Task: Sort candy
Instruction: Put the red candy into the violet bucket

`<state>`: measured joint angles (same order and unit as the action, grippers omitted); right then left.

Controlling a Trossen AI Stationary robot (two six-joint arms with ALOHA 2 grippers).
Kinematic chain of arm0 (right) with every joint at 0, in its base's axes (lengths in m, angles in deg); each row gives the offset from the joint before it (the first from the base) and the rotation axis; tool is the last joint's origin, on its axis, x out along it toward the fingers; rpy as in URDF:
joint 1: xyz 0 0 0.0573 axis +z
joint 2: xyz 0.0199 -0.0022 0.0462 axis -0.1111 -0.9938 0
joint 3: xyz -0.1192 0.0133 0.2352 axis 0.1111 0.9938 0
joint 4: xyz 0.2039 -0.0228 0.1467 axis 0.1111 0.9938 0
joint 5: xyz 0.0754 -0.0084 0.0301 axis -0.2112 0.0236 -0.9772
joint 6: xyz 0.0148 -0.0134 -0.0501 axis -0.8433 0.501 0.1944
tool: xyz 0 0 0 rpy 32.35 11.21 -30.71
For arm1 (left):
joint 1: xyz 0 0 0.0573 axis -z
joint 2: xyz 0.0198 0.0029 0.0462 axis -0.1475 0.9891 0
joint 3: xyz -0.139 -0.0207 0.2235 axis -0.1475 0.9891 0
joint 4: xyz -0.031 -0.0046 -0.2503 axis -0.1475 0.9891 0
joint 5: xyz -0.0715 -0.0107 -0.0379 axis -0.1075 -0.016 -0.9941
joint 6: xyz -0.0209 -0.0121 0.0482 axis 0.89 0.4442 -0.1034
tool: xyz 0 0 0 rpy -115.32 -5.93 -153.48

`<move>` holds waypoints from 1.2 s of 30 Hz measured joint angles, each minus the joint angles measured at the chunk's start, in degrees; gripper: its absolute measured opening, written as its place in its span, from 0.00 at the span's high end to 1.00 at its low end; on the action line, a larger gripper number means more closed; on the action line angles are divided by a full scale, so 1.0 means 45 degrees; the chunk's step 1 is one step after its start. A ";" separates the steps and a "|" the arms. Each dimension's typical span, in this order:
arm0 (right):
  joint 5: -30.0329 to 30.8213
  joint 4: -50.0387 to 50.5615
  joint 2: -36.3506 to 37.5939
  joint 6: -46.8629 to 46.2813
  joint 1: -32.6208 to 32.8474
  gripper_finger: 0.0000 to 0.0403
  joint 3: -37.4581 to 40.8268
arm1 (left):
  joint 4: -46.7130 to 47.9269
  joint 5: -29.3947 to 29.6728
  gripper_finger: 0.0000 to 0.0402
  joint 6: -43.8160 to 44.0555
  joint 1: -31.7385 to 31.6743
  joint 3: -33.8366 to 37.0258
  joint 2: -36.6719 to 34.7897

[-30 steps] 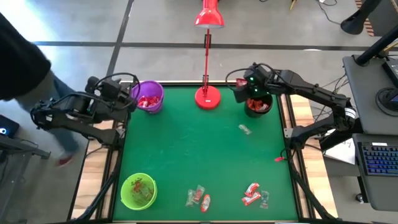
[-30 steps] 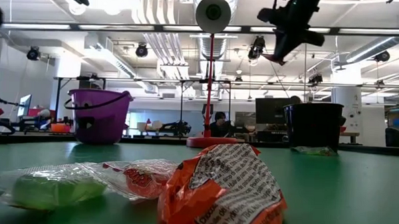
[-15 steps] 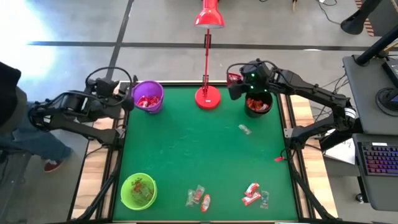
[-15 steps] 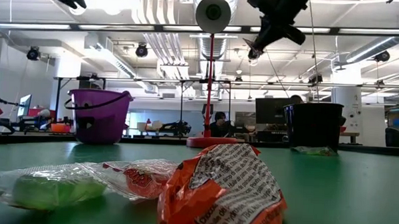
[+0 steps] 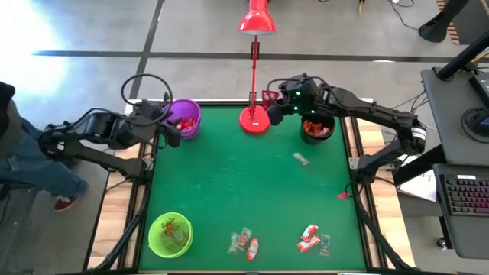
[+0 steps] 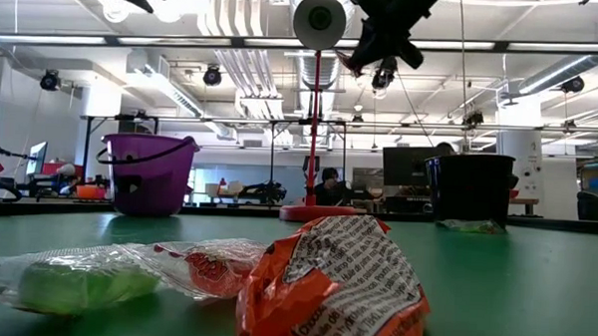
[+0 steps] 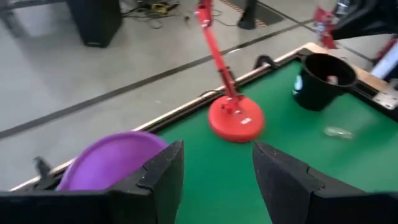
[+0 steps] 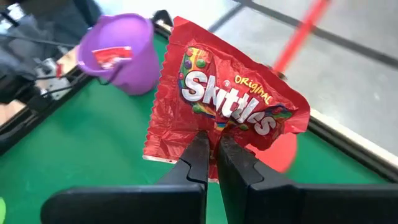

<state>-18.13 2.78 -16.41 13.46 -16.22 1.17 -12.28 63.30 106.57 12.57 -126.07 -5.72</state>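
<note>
Green table, right tool pinching red Skittles packet — left tool spread

Held candy: red Skittles packet, pinched at its lower edge, raised above the table's far edge.
Loose candy: red, white and clear wrappers scattered along the near edge.

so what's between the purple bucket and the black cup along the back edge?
High view: the red lamp base sits between purple bucket and black cup, with the right gripper holding a red Skittles packet just above it.
</note>
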 joint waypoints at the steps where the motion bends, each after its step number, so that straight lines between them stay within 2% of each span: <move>1: 0.0000 -0.0026 -0.0164 0.0196 0.0134 0.97 -0.0216 | -0.0293 -0.0135 0.57 -0.0271 -0.0019 0.0043 0.0078; 12: 0.0049 -0.0259 -0.1650 0.1522 0.1698 0.97 -0.2754 | -0.5251 -0.2658 0.61 -0.2249 -0.0191 0.1398 0.0162; 15: 0.0053 -0.0264 -0.2137 0.1660 0.2040 0.97 -0.3477 | -0.6631 -0.3820 0.61 -0.2698 -0.0454 0.1715 0.0191; 20: 0.0066 -0.0266 -0.2960 0.2042 0.2561 0.97 -0.4737 | -0.8072 -0.4358 0.61 -0.3271 -0.1092 0.1802 0.0453; 23: 0.0058 -0.0250 -0.3510 0.2349 0.2746 0.97 -0.5572 | -0.9002 -0.5646 0.61 -0.3394 -0.1708 0.1805 0.0534; 26: 0.0058 -0.0079 -0.4067 0.2520 0.2800 0.97 -0.6452 | -0.9653 -0.6794 0.61 -0.3304 -0.2304 0.1805 0.0617; 33: 0.0063 0.0159 -0.4751 0.2685 0.2800 0.97 -0.7426 | -0.9822 -0.7940 0.61 -0.2934 -0.3090 0.1805 0.0804; 36: 0.0062 0.0134 -0.4850 0.2700 0.2800 0.97 -0.7540 | -0.9836 -0.8037 0.61 -0.2929 -0.3180 0.1805 0.0924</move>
<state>-17.85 3.38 -38.23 25.61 -3.62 -32.77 -56.54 27.13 93.39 -1.74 -117.95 -1.56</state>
